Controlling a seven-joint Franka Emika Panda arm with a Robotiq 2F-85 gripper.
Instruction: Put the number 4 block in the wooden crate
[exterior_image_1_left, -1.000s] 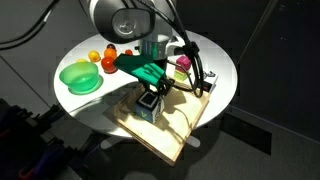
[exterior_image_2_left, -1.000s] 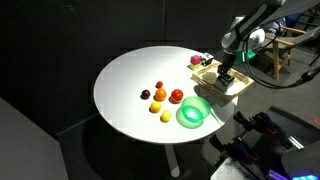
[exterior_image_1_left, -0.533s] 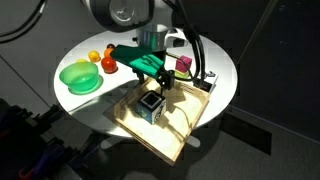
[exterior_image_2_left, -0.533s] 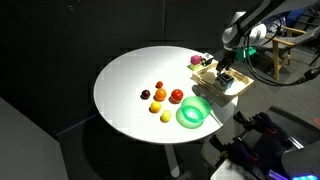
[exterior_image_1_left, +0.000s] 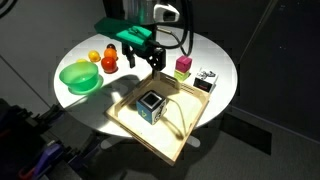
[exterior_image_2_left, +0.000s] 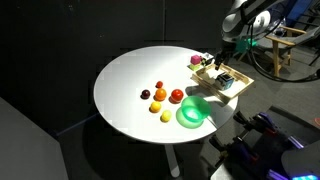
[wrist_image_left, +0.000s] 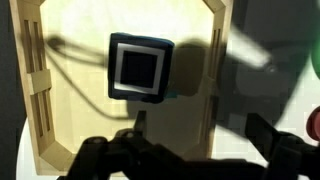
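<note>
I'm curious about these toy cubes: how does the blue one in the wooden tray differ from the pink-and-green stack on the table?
Colour: the number 4 block has blue sides and a dark top face with a white frame, while the pink-and-green stack is pink and green. Place: the number 4 block sits inside the wooden crate, while the pink-and-green stack stands on the white table outside the crate's rim. The first is a single small cube, the other is two stacked cubes, and nothing is gripping either.

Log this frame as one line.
number 4 block: inside wooden crate, ungripped | gripper: open, empty, above block | task: block placed
</note>
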